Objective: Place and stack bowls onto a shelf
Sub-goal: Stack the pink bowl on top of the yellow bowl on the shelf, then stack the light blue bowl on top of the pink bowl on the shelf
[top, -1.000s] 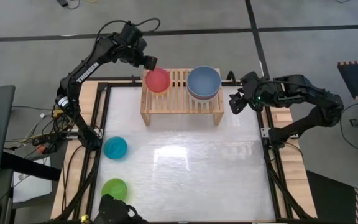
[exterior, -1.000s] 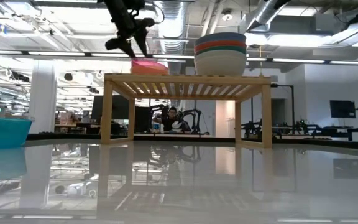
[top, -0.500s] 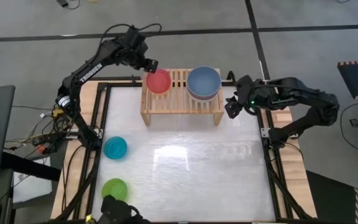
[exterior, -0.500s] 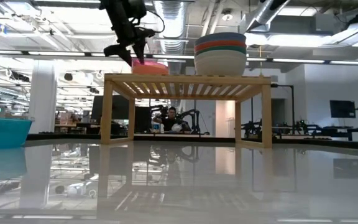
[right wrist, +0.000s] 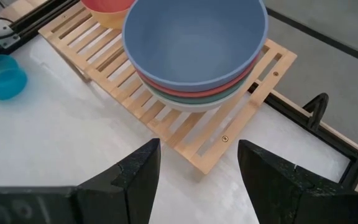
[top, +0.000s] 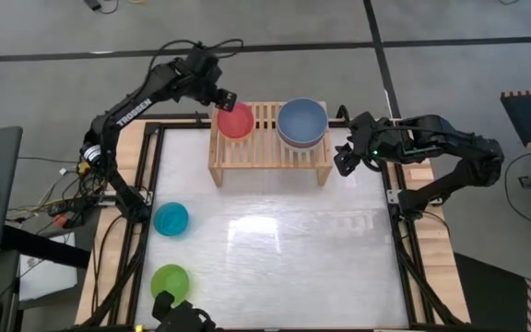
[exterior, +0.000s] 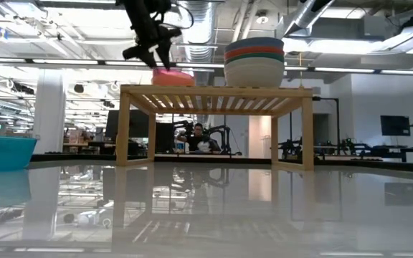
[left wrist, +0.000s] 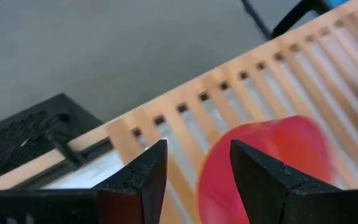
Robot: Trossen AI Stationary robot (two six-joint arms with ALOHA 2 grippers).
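Note:
A pink bowl [top: 235,121] sits on the left part of the light-wood shelf [top: 270,153]. A stack of larger bowls with the blue one on top [top: 302,120] sits on its right part. My left gripper [top: 228,99] is open just above the pink bowl's far left rim [left wrist: 213,180]; in the low view [exterior: 149,57] its fingers hang over the bowl [exterior: 172,77]. My right gripper [top: 341,161] is open and empty beside the shelf's right end, looking at the stack [right wrist: 194,46]. A cyan bowl [top: 171,219] and a lime green bowl [top: 169,278] rest on the table at the near left. My left gripper stands with its fingers astride the pink bowl's far left rim [left wrist: 207,186], coming from above and from the far side. I cannot tell whether a finger touches the rim. The bowl rests upright on the shelf's slats.
The white tabletop [top: 275,240] lies open in front of the shelf. Black frame rails [top: 399,212] run along the table's sides. The cyan bowl shows at the low view's left edge [exterior: 2,152]. The room behind holds other robot stations.
My right gripper has gone a little toward the table's left and near edge, closer to the shelf's right end, and stays open. My left gripper has stayed over the pink bowl, shifting slightly toward the right. The pink bowl has shifted slightly to the right; the other bowls have not moved.

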